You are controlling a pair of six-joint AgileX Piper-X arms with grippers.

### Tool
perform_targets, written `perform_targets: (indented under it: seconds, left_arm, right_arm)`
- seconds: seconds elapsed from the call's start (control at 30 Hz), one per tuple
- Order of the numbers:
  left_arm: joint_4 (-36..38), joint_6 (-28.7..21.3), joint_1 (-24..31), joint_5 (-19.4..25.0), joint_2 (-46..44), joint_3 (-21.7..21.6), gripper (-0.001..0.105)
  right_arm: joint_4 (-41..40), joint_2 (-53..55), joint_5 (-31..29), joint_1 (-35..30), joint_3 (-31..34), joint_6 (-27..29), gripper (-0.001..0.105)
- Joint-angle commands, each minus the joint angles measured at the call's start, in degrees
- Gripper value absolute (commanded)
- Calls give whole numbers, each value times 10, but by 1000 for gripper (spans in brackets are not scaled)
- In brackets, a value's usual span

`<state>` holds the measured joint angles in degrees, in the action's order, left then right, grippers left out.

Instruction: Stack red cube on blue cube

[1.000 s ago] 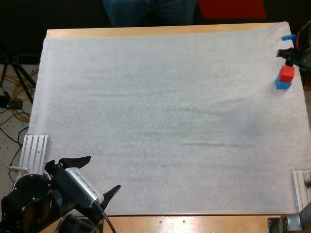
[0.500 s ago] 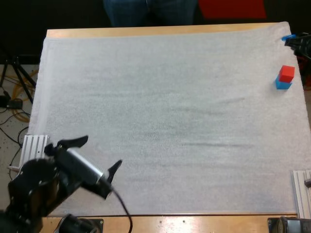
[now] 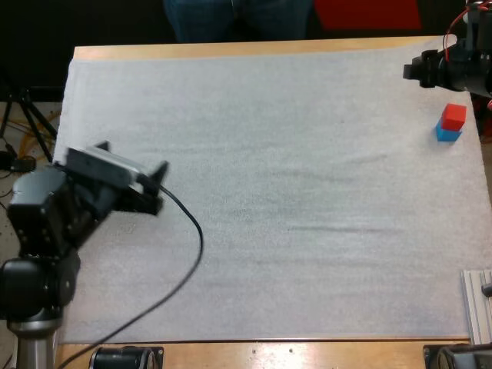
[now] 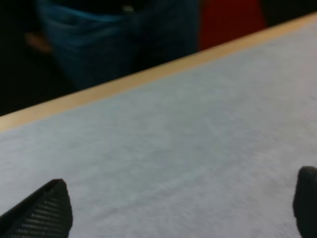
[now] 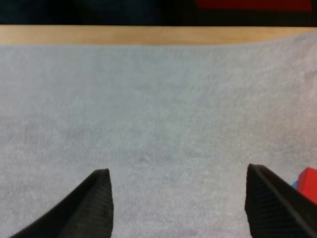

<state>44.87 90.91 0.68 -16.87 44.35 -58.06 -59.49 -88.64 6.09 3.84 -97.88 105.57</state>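
Both arms have shifted: the left pincer (image 3: 131,156) rose from the near corner to the left side of the mat (image 3: 269,200), and the right pincer (image 3: 413,71) swung inward along the far edge. The red cube (image 3: 453,115) sits on the blue cube (image 3: 447,134) at the mat's right edge. Any retreat should keep wide of them. Both pincers gape, empty.

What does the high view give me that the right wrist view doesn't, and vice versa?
High view adds: the left gripper over the mat's left side, a person's legs beyond the table, and the red cube resting on the blue cube. Right wrist view adds: the right gripper's fingers standing apart. Shared: right gripper, mat, table, red cube.
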Motion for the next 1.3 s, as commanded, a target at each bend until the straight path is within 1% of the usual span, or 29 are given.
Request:
perform_targets:
  seconds: [0.0,0.13,0.27,0.33,0.47,0.53,0.57,0.63,0.77,0.83,0.93,1.07,1.13,1.27]
  left_arm:
    - [-29,0,15,-13,-3,-3,87]
    - [-44,0,39,-13,-3,-5,87]
    - [-45,0,39,-13,-3,-13,87]
    - [-45,0,39,-13,-3,-19,87]
    - [-45,0,39,-13,-3,-25,87]
    - [-46,0,39,-13,-3,-26,87]
    - [-46,0,39,-13,-3,-26,87]
    - [-46,-7,39,-13,-3,-26,87]
    - [-45,-10,39,-13,-11,-26,87]
    - [-45,-10,39,-13,-24,-26,87]
    - [-41,-10,37,-13,-52,-26,87]
    - [-24,-10,33,-13,-93,-26,87]
    - [-21,-10,18,-13,-122,-23,87]
    - [4,-8,-11,-13,-171,-23,87]
  right_arm:
    - [19,6,1,-7,5,7,56]
    - [23,10,1,-22,18,7,56]
    - [48,27,1,-45,39,7,56]
    - [79,49,1,-74,63,7,56]
    - [91,87,7,-120,97,7,56]
    - [101,121,11,-132,133,13,56]
    - [103,131,11,-132,139,16,56]
    - [116,176,11,-127,181,31,56]
    - [131,245,11,-110,241,31,56]
    - [131,291,9,-94,275,43,56]
    - [131,355,0,-68,316,45,56]
    - [131,422,-6,-39,354,45,56]
    - [129,461,-28,-22,377,41,56]
    - [120,523,-48,-9,409,26,56]
